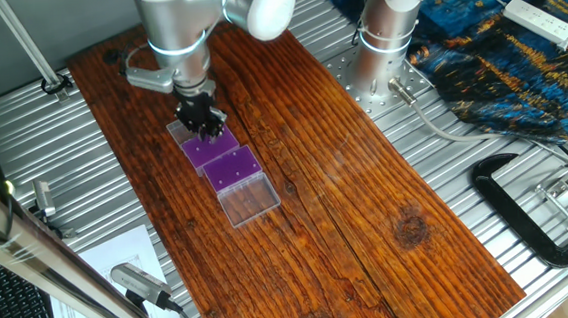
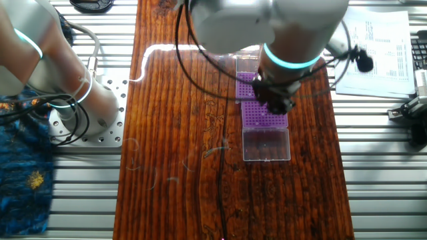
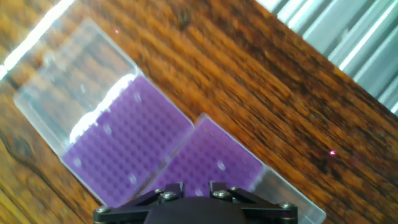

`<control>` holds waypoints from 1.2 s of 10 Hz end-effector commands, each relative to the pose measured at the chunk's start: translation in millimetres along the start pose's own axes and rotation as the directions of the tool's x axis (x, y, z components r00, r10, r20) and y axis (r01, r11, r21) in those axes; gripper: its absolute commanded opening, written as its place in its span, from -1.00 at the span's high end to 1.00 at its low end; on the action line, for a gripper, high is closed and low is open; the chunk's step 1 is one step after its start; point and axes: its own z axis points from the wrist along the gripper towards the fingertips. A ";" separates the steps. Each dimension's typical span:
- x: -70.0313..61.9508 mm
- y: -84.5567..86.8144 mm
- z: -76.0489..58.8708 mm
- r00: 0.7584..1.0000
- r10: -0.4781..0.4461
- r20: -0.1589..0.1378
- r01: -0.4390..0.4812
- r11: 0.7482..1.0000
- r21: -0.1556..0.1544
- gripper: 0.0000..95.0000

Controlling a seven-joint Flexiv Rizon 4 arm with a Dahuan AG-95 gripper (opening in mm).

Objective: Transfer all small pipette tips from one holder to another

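Gripper (image 1: 202, 118) low over seam between two purple holders (image 1: 210, 149); fingers hidden, grip state unclear.

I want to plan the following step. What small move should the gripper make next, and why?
Probably lower slowly toward one pale tip in the purple rack. The gripper hangs just above the two racks, nothing visibly held; the hand view is blurred, so its jaw state is unclear.

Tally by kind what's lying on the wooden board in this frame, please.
Purple racks: 2
Clear open lids: 2
Pipette tips: a few pale dots on the racks, too blurred to count
Total counted: 4
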 end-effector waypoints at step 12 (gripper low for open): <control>-16.8 47.8 15.2 0.997 0.031 -0.074 -0.034 0.999 -0.042 0.60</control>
